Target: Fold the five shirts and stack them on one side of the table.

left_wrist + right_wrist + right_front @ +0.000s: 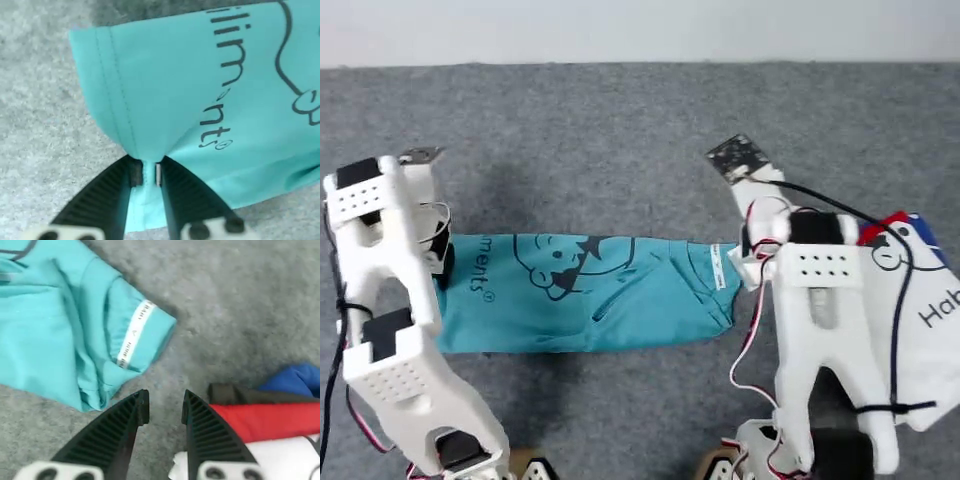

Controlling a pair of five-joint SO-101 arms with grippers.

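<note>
Lying as a long folded band on the grey mat [620,130], the teal shirt [590,290] runs from your left gripper [145,174] to just short of your right gripper [165,409]. Your left jaws are pinched nearly closed on a small tuck of the shirt's stitched edge. The cloth fans out ahead of the tips, with its dark printed lettering just beyond them. Your right jaws stand a little apart with nothing between them but bare mat. The shirt's collar end, with its white label [134,332], lies ahead of them to one side, close but not touching. On the other side of those jaws, just beside the tips, you have a pile of other shirts [260,422], with dark, red, blue and white layers lying one on another.
</note>
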